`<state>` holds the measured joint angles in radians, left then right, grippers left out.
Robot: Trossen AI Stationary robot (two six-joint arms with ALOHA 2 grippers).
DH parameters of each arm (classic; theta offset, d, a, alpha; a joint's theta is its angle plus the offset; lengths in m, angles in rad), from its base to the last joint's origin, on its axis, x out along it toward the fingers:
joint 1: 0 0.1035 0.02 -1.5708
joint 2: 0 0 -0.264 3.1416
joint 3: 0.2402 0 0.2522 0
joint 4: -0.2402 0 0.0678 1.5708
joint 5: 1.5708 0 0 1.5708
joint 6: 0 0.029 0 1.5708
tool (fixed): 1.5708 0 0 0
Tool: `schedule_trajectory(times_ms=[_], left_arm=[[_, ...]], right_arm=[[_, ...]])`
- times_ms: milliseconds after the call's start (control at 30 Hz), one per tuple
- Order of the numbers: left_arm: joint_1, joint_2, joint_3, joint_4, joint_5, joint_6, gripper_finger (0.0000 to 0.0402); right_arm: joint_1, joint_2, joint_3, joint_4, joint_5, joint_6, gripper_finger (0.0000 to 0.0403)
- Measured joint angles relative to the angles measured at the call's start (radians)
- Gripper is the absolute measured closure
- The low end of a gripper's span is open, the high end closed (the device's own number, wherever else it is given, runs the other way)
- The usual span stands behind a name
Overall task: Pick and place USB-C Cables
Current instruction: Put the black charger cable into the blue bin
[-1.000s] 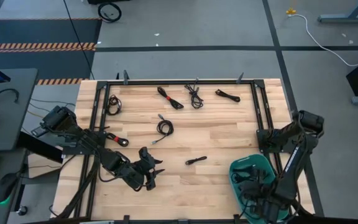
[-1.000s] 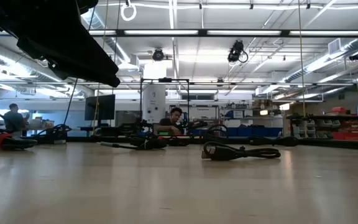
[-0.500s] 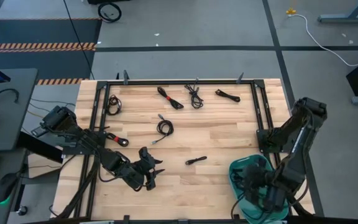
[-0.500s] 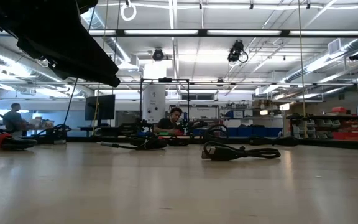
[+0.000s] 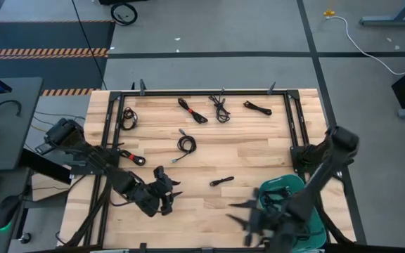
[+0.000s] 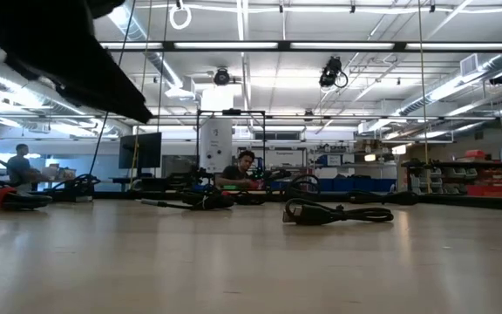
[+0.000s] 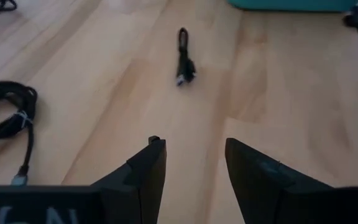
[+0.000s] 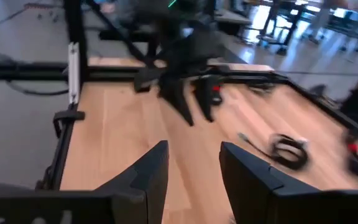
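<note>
Several black USB-C cables lie on the wooden table: a short bundled one (image 5: 221,181) near the middle, also in the left wrist view (image 7: 183,56) and the low view (image 6: 334,212), a coil (image 5: 185,144), and several along the far edge (image 5: 220,107). My left gripper (image 5: 171,197) is open and empty, near the front edge, left of the short cable. My right gripper (image 5: 243,214) is open and empty, well above the table just left of the teal bin (image 5: 295,184). Its wrist view (image 8: 194,168) looks across the table toward my left gripper.
Dark cords lie inside the teal bin at the near right corner. A black metal frame (image 5: 202,93) runs along the table's far edge and sides. A red-marked piece (image 5: 131,157) lies by my left arm. Bare wood lies between the two grippers.
My right gripper has come out from over the teal bin and swung toward the table's left edge, along the near edge, turning to face my left arm. My left arm has drawn back a little toward the table's left.
</note>
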<state>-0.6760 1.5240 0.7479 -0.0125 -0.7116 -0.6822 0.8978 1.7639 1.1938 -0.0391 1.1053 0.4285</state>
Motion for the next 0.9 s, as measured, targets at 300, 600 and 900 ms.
schedule_trajectory(times_ms=[300,600,900], left_arm=[[-0.091,-0.124,0.0,-0.048,-0.045,-0.032,0.023],[-0.139,-0.131,0.0,-0.063,-0.142,-0.031,0.023],[-0.142,-0.131,-0.001,-0.074,-0.147,-0.031,0.023]], right_arm=[[-0.241,0.167,-0.001,0.22,-0.483,-0.185,0.0254],[-0.495,0.121,0.0,-0.133,-0.849,-0.169,0.0254],[-0.583,0.117,0.0,-0.396,-0.963,-0.273,0.0254]])
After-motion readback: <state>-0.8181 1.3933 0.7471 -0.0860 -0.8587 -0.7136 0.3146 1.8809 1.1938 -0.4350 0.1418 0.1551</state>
